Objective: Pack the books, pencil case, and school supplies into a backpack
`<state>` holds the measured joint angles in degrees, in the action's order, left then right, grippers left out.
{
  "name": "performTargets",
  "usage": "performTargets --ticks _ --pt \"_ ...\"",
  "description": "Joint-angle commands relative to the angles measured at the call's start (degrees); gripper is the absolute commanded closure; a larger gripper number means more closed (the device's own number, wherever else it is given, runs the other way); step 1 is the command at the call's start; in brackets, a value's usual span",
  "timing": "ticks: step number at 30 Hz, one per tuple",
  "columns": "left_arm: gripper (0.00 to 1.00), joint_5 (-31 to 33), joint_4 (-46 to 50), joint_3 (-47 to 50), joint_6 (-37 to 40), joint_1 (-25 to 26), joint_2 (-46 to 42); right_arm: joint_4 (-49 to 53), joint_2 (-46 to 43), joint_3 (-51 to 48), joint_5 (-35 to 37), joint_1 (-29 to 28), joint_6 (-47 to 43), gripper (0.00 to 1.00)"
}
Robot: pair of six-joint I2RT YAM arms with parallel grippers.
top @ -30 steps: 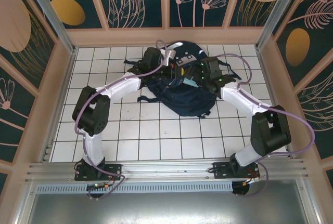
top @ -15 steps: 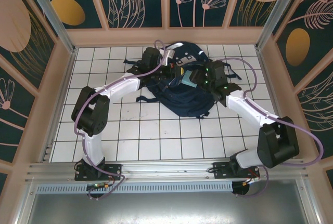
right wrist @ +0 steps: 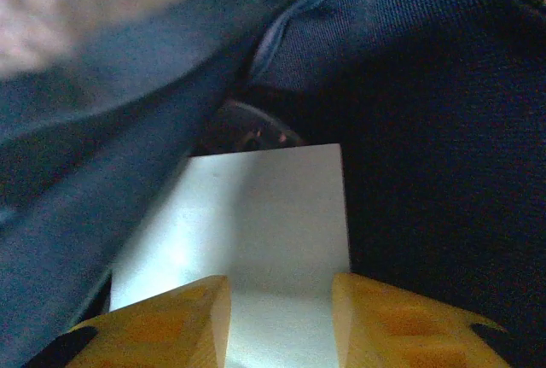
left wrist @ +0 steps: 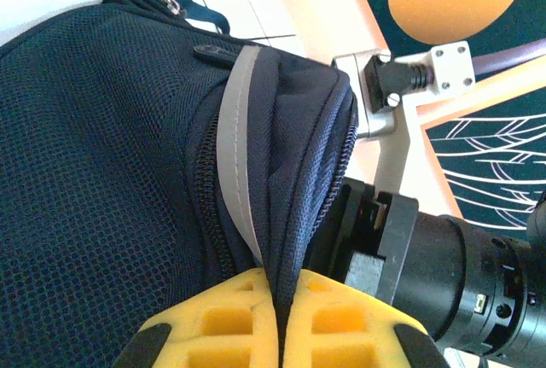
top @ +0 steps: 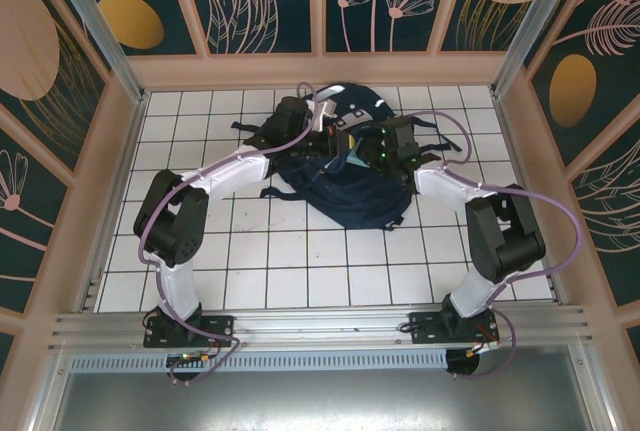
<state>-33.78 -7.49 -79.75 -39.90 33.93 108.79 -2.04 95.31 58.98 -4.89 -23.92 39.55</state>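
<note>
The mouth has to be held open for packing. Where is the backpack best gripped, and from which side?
Probably the backpack at its rim fold beside the grey stripe, pinched edge-on from outside, as the left gripper does: it forms a thin ridge, while the mesh panel lies flat.

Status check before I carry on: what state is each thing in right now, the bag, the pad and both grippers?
left gripper: shut, pinching the backpack's rim.
backpack: unzipped, with its opening held by the left gripper.
square pad: lying face-up inside the backpack's opening.
right gripper: inside the backpack's opening, fingers apart over the pad. Whether it grips the pad is unclear.
</note>
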Motion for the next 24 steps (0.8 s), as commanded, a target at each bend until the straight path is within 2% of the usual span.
performTargets --ticks 1,7,11,12,13,17,22,24 --pt "1.00 -3.8 -8.1 -0.2 -2.0 1.6 -5.2 -6.1 0.7 3.3 -4.9 -1.1 -0.9 0.63" --pt "1.00 -2.2 -9.4 0.0 -3.0 1.7 -4.7 -0.8 -3.7 2.5 -3.0 -1.2 -3.8 0.61" --pt "0.93 -1.3 -10.4 -0.4 -4.0 1.7 -3.4 6.7 -10.9 -0.7 2.4 -1.0 -5.6 0.55" --pt "0.88 -1.0 -10.6 -0.4 -4.2 1.7 -3.1 8.6 -12.8 -1.3 3.8 -1.0 -5.8 0.53" --pt "0.80 -0.8 -10.7 -0.5 -4.5 1.7 -2.8 10.9 -14.8 -1.8 5.2 -1.0 -5.8 0.52" --pt "0.41 0.7 -10.9 0.0 -4.8 1.6 -3.2 18.0 -20.5 -2.9 8.5 -1.2 -3.5 0.50" --pt "0.24 3.4 -10.8 3.2 -3.9 0.0 -6.4 19.2 -22.9 -4.8 9.5 -4.8 1.9 0.49" --pt "0.22 5.2 -10.6 6.4 -4.0 -1.7 -8.2 18.9 -22.4 -5.2 11.1 -6.8 3.0 0.45"
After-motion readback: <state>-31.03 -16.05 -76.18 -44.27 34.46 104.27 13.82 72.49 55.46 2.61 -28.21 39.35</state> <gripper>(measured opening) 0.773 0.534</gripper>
